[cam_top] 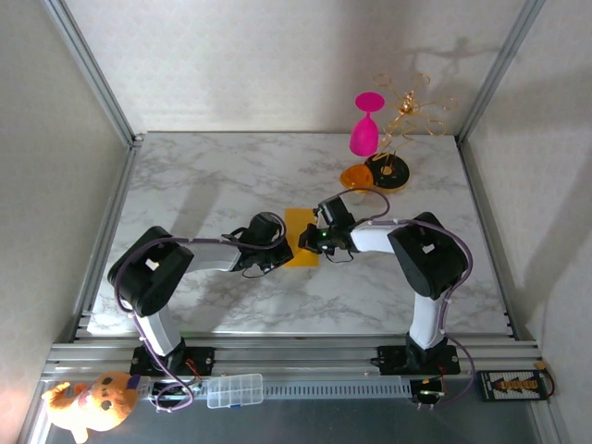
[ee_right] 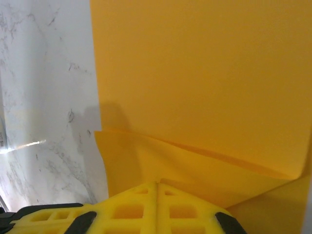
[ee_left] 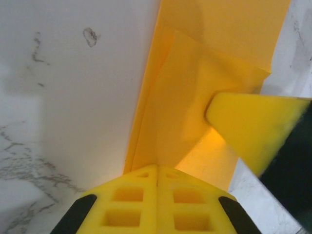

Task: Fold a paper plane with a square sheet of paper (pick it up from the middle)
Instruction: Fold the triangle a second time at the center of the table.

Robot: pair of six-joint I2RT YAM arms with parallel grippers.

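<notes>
Top external: left gripper [cam_top: 283,250] at 9 o'clock and right gripper [cam_top: 311,242] at 3, both closed, are touching the folded square sheet of paper [cam_top: 301,224].

A white marble-patterned table [cam_top: 231,176] with grey veins sits inside a booth of plain pale walls [cam_top: 277,55]. Silver metal posts [cam_top: 92,69] rise at the back corners. A ribbed metal rail [cam_top: 296,356] runs along the near edge. Even light casts soft shadows [cam_top: 462,51] on the back wall.
</notes>
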